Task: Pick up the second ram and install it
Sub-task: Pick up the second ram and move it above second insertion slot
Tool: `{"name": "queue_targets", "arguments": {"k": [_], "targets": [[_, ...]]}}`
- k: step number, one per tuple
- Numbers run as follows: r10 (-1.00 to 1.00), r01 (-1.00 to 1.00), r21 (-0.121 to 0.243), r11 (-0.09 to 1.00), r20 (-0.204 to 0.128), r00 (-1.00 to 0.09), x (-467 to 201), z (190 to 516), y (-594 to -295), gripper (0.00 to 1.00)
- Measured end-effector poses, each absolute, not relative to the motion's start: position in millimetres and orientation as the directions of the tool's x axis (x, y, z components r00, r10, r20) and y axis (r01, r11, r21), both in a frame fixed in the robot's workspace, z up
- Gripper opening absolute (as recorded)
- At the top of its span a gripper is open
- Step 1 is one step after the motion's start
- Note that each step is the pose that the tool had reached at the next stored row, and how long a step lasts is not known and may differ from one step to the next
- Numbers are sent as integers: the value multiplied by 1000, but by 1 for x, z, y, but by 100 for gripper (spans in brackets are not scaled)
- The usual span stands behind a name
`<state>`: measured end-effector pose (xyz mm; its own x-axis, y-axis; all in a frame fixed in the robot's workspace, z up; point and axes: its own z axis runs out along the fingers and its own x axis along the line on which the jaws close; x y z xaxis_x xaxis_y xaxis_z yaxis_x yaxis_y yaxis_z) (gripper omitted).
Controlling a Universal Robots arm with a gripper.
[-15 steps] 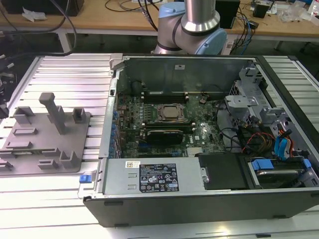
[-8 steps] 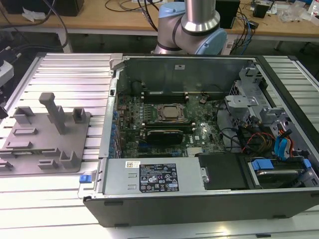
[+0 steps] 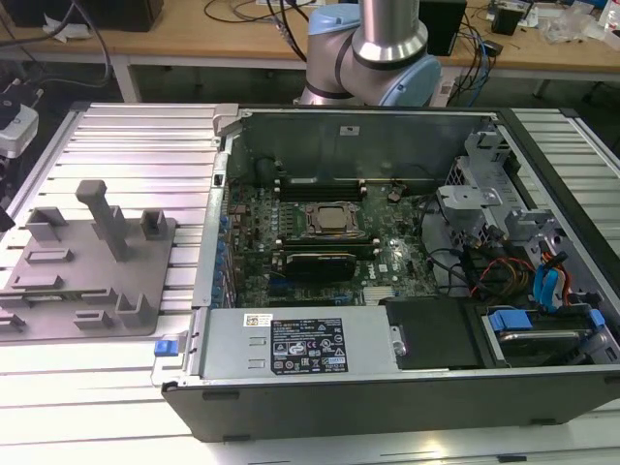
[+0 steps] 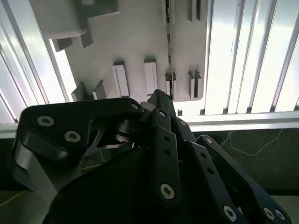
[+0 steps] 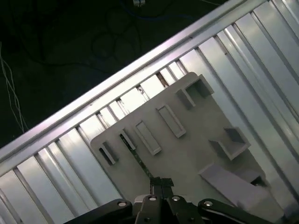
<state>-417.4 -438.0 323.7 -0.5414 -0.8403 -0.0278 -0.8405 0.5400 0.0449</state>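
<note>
Shut and empty, the gripper (image 4: 161, 96) overhangs the tray (image 4: 135, 42) in both wrist views.

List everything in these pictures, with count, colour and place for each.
Table: one, silver, slatted, under everything.
Tray: one, grey, on the table at the exterior view's left of the case.
Ram: one, thin dark strip seen edge-on, standing in the tray's slots.
Case: one, black, open, centre.
Board: one, green, inside the case.
CPU socket: one, metal, mid-board.
Black module: one, just in front of the socket.
Power supply: one, grey, labelled, at the case's near wall.
Cables: several, blue and orange, at the case's end on the exterior view's right.
Bench: one, wooden, behind.
Arm: one, silver and pale blue, behind the case.
Gripper: one, black, over the tray, close to the ram.
</note>
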Motion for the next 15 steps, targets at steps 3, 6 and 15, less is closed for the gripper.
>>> {"name": "queue_targets", "arguments": {"k": [3, 6, 15], "targets": [[-874, -874, 45, 483, -28, -485, -417, 323, -438, 8], [-918, -918, 45, 393, -28, -395, -417, 323, -438, 8], [-990, -990, 45, 134, -28, -135, -417, 321, -438, 8]]}}
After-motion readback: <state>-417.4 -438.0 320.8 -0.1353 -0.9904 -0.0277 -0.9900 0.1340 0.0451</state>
